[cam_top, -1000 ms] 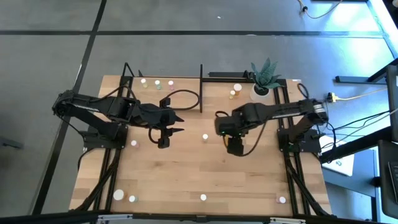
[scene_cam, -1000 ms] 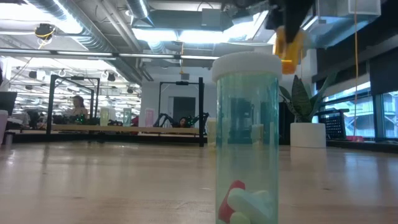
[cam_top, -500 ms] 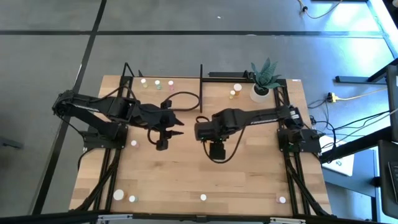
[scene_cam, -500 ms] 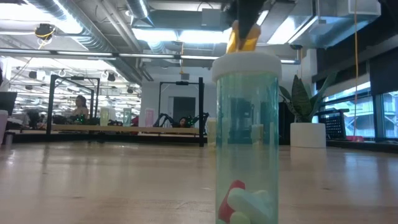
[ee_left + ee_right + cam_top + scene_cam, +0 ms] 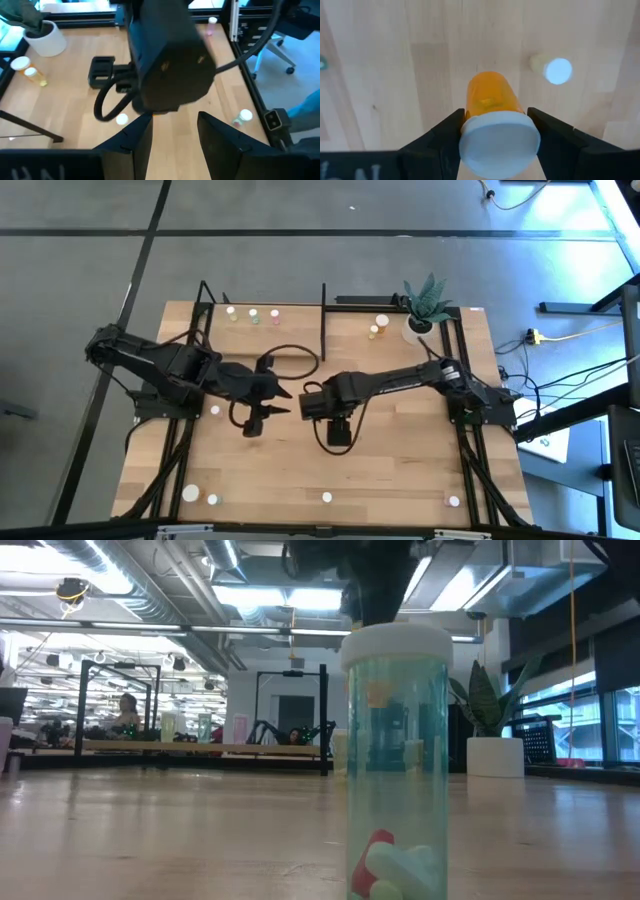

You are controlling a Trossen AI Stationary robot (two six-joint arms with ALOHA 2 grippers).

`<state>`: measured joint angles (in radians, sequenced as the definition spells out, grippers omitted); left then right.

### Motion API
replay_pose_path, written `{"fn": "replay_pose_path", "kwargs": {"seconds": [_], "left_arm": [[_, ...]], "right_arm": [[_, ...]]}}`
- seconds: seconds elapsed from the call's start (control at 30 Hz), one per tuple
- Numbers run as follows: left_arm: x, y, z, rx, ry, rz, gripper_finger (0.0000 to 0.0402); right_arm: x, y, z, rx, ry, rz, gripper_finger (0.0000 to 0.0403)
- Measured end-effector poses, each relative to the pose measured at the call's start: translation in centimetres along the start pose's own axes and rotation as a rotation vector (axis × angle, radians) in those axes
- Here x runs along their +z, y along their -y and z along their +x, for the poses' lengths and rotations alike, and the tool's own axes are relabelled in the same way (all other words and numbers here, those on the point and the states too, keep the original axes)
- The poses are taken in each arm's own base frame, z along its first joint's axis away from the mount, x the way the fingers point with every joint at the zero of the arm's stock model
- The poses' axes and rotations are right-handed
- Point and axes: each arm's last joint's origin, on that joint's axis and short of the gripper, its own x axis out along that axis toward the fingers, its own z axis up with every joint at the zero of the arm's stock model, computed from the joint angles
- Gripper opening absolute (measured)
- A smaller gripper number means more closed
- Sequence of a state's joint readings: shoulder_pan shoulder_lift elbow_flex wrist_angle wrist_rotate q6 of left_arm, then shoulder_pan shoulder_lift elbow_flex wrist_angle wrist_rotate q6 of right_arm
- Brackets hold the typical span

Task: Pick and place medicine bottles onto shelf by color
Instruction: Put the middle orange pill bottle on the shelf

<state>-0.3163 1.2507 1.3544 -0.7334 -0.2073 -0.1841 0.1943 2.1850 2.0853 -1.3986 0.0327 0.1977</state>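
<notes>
Left dark two-finger gripper (image 5: pixel 278 398) over table centre-left, jaws parted, nothing between them. Right dark gripper (image 5: pixel 495 131) just beside it at mid-table, jaws clamped on a small orange medicine bottle with white cap (image 5: pixel 494 120), above the bare light-wood tabletop (image 5: pixel 400 460).

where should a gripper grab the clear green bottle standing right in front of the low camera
Probably around the straight body just under the white cap, jaws closing from two sides, coming straight down. The green bottle stands upright and alone, and its wider cap should stop slipping. The left gripper is free; the right gripper holds an orange bottle.
</notes>
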Motion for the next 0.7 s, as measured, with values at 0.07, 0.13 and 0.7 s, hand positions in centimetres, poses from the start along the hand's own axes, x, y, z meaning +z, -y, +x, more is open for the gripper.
{"fn": "replay_pose_path", "kwargs": {"seconds": [0.07,0.13,0.7], "left_arm": [[0.0,0.3,-0.1,-0.009,0.0,0.006,0.0148],[-0.1,0.5,-0.1,-0.018,-0.001,0.003,0.0148],[-0.4,2.0,-0.5,-0.068,-0.003,-0.005,0.0148]], "right_arm": [[0.3,-0.1,0.9,-0.003,-0.016,-0.002,0.0206],[0.5,-0.2,1.7,-0.006,-0.029,-0.005,0.0206],[1.3,-0.3,1.2,0.0,-0.041,-0.048,0.0207]]}}
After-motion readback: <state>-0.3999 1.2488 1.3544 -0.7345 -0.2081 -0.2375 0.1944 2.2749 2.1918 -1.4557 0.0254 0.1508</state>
